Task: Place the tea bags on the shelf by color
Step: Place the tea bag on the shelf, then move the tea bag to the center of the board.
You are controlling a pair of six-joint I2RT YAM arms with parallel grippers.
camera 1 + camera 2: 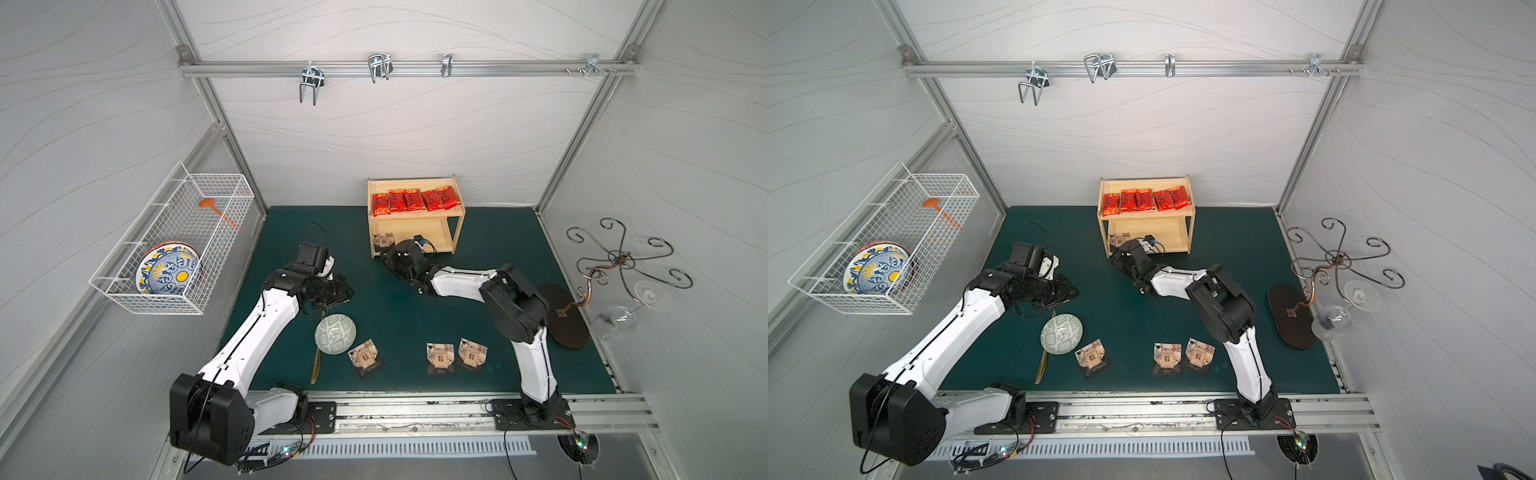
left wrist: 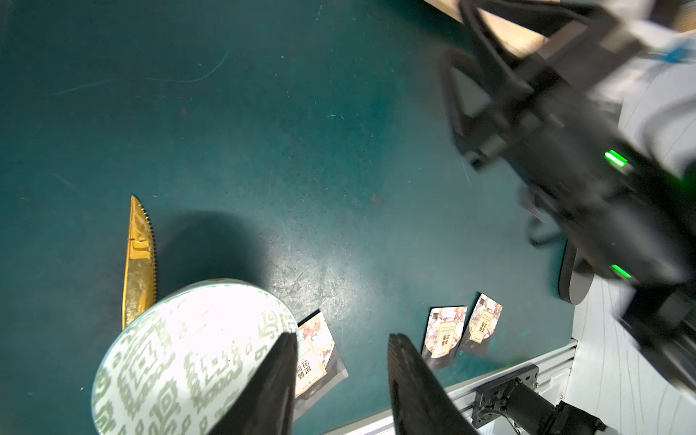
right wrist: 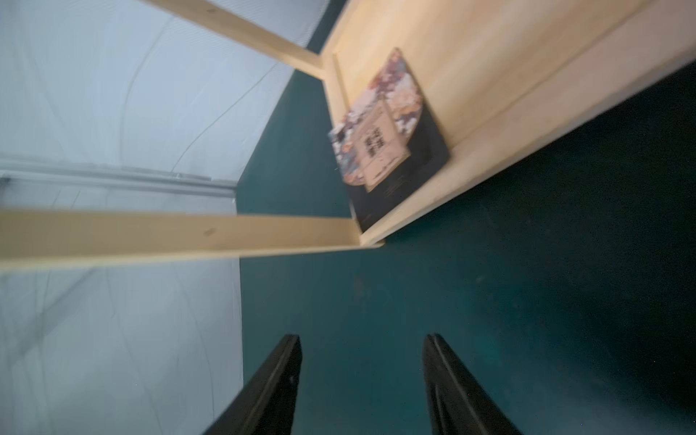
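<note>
The shelf (image 1: 409,181) stands at the back of the green mat in both top views. Several red tea bags (image 1: 415,200) lie in a row on its upper tier. One tan tea bag (image 3: 380,139) lies at the left end of the lower tier (image 3: 489,56). My right gripper (image 3: 362,339) hovers open and empty just in front of that tier, its fingers a short way from the pouch (image 1: 383,241). Three tan tea bags (image 1: 365,353) (image 1: 440,355) (image 1: 471,352) sit near the mat's front edge. My left gripper (image 2: 342,339) hangs open and empty above the mat at mid-left.
A round green-patterned bowl (image 1: 335,333) lies beside a gold knife (image 1: 316,370), left of the front pouches. A white wire basket (image 1: 174,249) holding a plate hangs on the left wall. A dark-based hook stand (image 1: 567,316) and a wine glass (image 1: 615,320) are at the right.
</note>
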